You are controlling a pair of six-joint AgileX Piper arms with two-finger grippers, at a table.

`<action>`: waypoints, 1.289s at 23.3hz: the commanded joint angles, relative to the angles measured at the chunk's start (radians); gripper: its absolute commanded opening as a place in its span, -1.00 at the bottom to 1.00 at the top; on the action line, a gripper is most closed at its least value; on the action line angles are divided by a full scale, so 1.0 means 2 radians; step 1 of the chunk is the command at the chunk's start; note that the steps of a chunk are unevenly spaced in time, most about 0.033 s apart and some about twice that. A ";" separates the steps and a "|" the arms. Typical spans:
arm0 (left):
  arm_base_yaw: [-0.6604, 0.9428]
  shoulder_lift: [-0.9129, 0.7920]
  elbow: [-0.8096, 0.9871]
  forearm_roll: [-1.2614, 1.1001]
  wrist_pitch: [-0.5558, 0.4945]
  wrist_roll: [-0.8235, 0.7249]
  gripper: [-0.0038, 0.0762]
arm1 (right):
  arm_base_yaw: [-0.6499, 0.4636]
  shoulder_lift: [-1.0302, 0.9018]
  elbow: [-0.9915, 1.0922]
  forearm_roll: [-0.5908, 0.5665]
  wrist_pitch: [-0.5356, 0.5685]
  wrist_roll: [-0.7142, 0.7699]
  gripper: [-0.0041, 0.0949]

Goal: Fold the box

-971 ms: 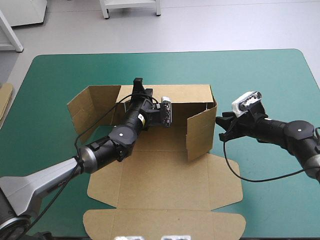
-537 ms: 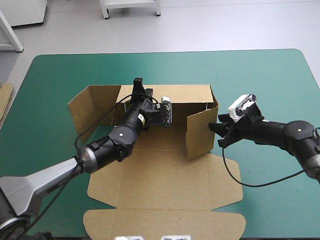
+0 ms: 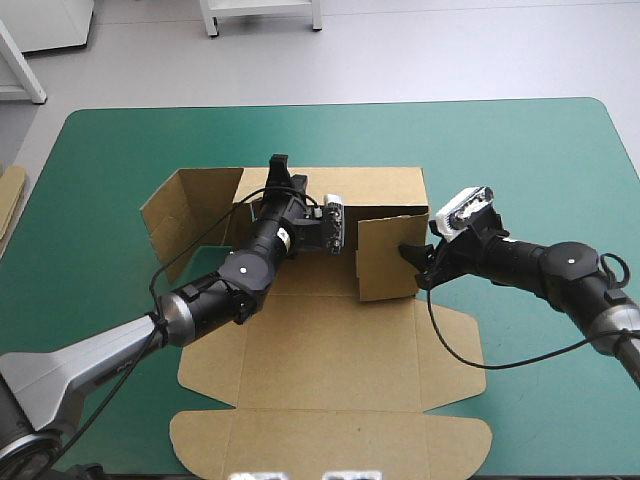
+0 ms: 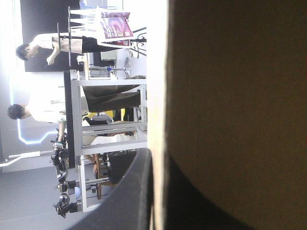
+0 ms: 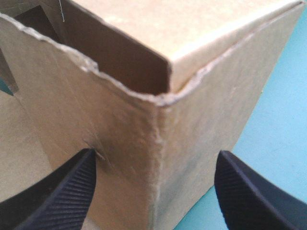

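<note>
Now box [image 3: 330, 360] sits at middle of tabletop [image 3: 530, 160], lid flat toward near edge. Left gripper [image 3: 279, 168] clamps top panel; right gripper [image 3: 410, 256], jaws apart, straddles right flap's corner. Push flap square inward, top panel held level.

L tool [image 3: 278, 168] seemingly clamped, arm stretched fwd, R tool [image 3: 412, 260] fingers apart
</note>
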 commanded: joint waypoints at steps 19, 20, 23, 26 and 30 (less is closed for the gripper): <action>-0.002 -0.022 -0.013 0.021 0.005 -0.011 -0.93 | 0.067 0.029 -0.049 0.050 -0.129 0.029 -0.25; -0.002 -0.022 -0.013 0.021 0.005 -0.011 -0.93 | 0.067 0.029 -0.049 0.050 -0.125 0.032 -0.34; -0.002 -0.022 -0.013 0.021 0.006 -0.008 -0.93 | 0.067 0.029 -0.049 0.050 -0.101 0.032 -0.62; -0.002 -0.022 -0.013 0.021 0.004 -0.005 -0.93 | 0.067 0.029 -0.049 0.049 -0.086 0.032 -0.90; -0.002 -0.022 -0.014 0.021 0.004 -0.005 -0.92 | 0.067 0.029 -0.049 0.049 -0.085 0.032 -0.95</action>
